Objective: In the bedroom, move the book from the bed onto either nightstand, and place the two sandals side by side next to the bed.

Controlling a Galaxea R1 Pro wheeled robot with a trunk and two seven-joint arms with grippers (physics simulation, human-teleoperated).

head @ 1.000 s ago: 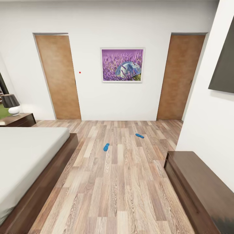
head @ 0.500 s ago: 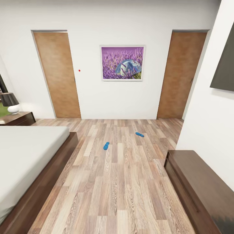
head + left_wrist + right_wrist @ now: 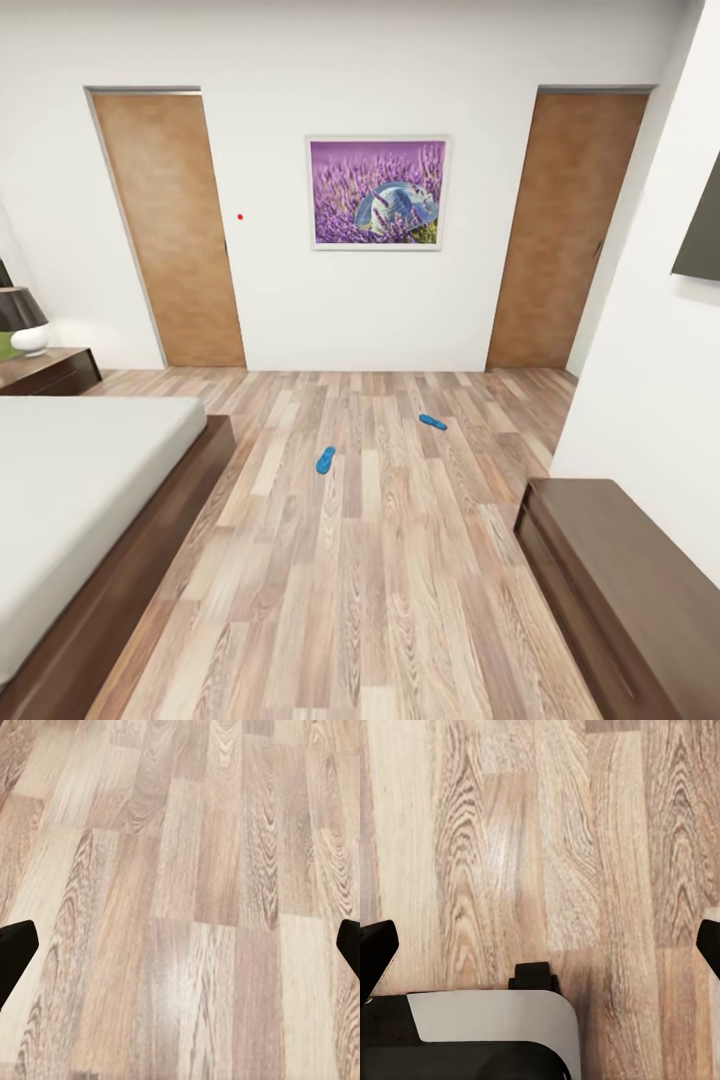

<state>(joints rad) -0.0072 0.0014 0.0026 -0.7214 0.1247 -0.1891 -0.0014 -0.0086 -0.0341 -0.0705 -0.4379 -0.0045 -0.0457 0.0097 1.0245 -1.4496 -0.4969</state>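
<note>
Black fingertips [image 3: 15,949], black-and-pale-grey rounded base [image 3: 472,1035] — small black lug on top

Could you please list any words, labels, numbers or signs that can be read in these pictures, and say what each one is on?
None: no lettering shows.
The framed picture on the far wall is a purple flower image without words.
The two doors, the sandals and the floor bear no marks.

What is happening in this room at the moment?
Nothing is being handled. The robot faces the bedroom floor, where the two blue sandals lie well apart, not beside the bed. Both grippers hang over bare planks with jaws wide open and empty. A nightstand stands past the bed.
</note>
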